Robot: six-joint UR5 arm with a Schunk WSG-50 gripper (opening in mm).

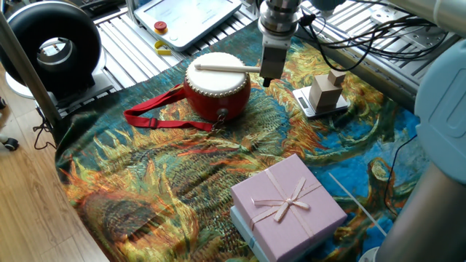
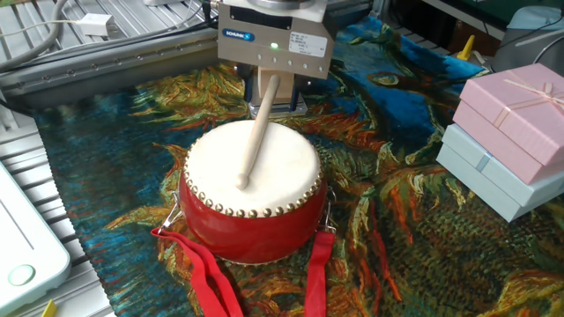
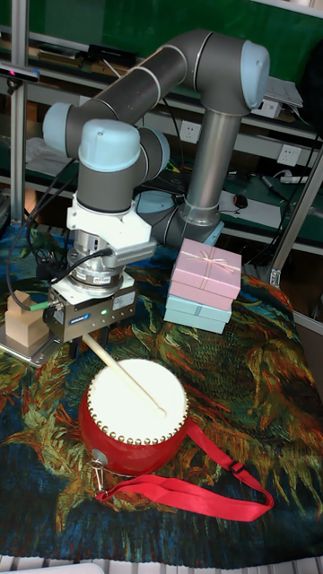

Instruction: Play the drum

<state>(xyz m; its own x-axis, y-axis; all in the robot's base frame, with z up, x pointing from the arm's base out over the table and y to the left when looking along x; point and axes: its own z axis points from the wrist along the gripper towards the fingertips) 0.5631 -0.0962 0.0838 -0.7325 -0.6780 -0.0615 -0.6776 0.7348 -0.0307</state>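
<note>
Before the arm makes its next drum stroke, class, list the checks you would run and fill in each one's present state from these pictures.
1. Drumstick held in the gripper: not yet.
2. Stick tip over the drum skin, near centre: ok.
3. Tip touching or just above the skin: cannot tell.
4. Drum upright on the cloth: ok.
5. Red strap lying off the skin: ok.
6. Wooden block and lilac gift box apart from the drum: ok.
</note>
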